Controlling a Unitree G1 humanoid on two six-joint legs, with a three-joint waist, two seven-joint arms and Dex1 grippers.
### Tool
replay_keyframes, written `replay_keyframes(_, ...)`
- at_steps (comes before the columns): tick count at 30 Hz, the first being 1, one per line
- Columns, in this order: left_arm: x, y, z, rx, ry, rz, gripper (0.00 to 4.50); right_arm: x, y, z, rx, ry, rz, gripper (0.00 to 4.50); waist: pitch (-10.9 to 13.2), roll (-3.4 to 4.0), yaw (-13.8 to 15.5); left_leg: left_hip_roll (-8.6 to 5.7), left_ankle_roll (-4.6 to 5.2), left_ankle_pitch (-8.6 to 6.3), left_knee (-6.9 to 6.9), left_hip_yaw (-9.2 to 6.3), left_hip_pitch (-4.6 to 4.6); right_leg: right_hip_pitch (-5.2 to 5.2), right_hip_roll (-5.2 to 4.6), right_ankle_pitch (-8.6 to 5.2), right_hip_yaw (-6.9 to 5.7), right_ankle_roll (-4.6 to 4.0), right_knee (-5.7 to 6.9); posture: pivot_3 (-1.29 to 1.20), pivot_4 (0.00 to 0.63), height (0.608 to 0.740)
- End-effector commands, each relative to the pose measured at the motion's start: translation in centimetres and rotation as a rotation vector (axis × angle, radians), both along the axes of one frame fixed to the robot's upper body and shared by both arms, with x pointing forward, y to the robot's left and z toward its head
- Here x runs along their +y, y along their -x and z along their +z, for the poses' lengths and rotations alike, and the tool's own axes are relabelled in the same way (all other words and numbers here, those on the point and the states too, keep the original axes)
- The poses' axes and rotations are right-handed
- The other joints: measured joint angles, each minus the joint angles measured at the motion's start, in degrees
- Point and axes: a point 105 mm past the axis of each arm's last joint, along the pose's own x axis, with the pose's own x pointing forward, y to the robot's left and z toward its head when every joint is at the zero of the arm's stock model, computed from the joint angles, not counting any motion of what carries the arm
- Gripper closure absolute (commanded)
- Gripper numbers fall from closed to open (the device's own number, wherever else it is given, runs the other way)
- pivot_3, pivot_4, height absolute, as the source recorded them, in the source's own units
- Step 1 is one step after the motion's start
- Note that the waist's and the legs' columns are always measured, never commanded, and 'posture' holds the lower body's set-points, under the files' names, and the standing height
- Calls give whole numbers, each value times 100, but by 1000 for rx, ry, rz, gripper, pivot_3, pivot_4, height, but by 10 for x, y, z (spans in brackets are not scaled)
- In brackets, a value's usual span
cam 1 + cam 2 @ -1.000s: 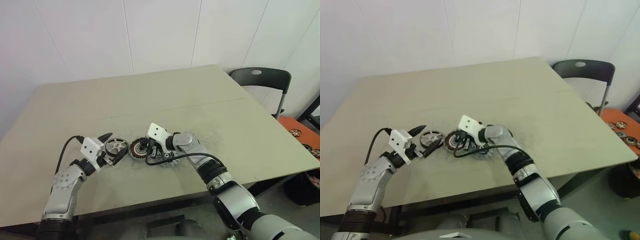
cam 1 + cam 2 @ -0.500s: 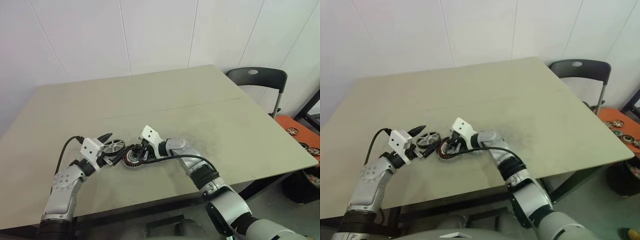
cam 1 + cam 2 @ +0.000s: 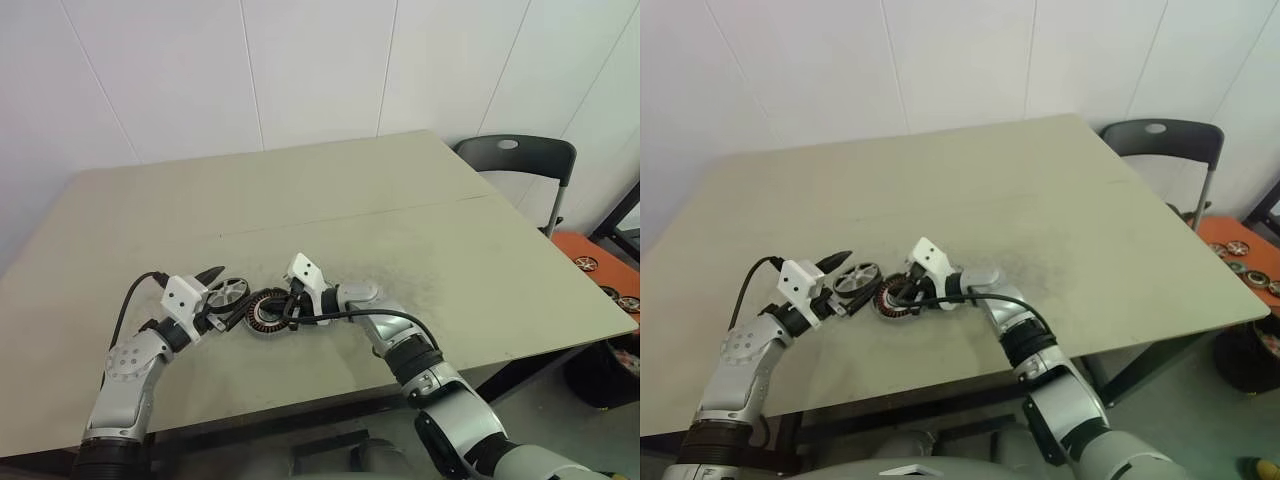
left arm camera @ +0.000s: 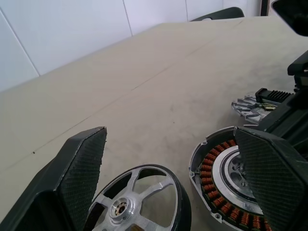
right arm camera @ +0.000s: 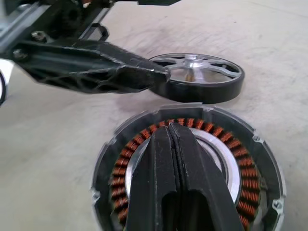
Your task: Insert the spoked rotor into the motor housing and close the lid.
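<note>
A: The right pincer (image 5: 174,144) has its fingers pressed together, empty, and they cover the middle of the motor housing (image 5: 144,144) beneath them.

B: The left pincer (image 4: 168,159)?

A: Spread wide and level, astride the lid (image 4: 139,202), whose near rim is cut off. Past the housing lies the spoked rotor (image 4: 250,106) on the counter (image 3: 400,190), half hidden.

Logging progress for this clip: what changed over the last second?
The right gripper, shut, slid the motor housing leftward toward the lid, leaving the spoked rotor behind it half hidden. The left gripper stayed open around the lid, which did not move.
</note>
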Motion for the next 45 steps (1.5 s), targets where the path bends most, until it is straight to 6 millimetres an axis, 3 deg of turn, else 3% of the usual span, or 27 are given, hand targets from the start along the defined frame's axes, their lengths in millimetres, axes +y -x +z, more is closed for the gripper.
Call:
replay_keyframes(1,1,-3,12,-49,-10,2,0,3,-1,5,-88,34,18,4481,0,0,-1,0,0,0,0,0,0,-1,0,0,0,0,0,0,0,740)
replay_keyframes(4,0,-3,12,-49,-10,0,0,3,-1,-3,-127,77,8,4481,0,0,1,0,0,0,-1,0,-1,-2,0,0,0,0,-1,0,0,740)
replay_keyframes(8,0,-3,12,-48,-12,-1,0,10,3,3,-98,18,6,4481,0,-1,0,0,0,0,0,0,-1,0,0,0,0,0,0,0,0,740)
replay_keyframes(16,-1,-4,13,-50,-14,-1,0,0,-12,-12,-401,254,23,4481,0,0,4,0,-1,0,1,0,9,8,0,-12,-1,19,0,0,0,740)
replay_keyframes(20,-1,-4,13,-51,-15,-1,0,-5,-28,4,-460,234,-33,4481,0,-1,20,0,-2,1,5,-1,12,14,-1,-13,-1,20,0,0,0,740)
replay_keyframes(24,0,-3,14,-51,-14,-1,0,-7,-40,27,-405,126,-97,4481,0,-2,12,0,-2,1,2,-1,7,9,-1,0,-1,0,0,0,0,740)
replay_keyframes(31,6,3,18,-44,42,14,0,-15,-36,48,-253,-33,-68,4481,2,0,-2,0,-1,1,-1,-1,0,2,0,0,0,-1,-3,0,0,740)
replay_keyframes(34,16,11,19,-18,99,49,0,-24,-36,51,-262,-22,-56,4481,2,0,0,0,-1,1,-1,-1,-3,-1,-1,0,0,0,-4,0,0,740)
replay_keyframes(40,57,33,10,141,286,264,0,-51,-38,64,-306,12,-30,4481,6,-4,6,0,-1,1,1,-1,-11,-5,-3,-14,0,22,-6,0,0,740)
replay_keyframes(45,59,40,-6,333,372,330,0,-71,-31,78,-342,19,10,4481,9,-9,36,1,-1,1,5,-3,-23,-12,-4,-15,-4,23,-7,0,0,740)
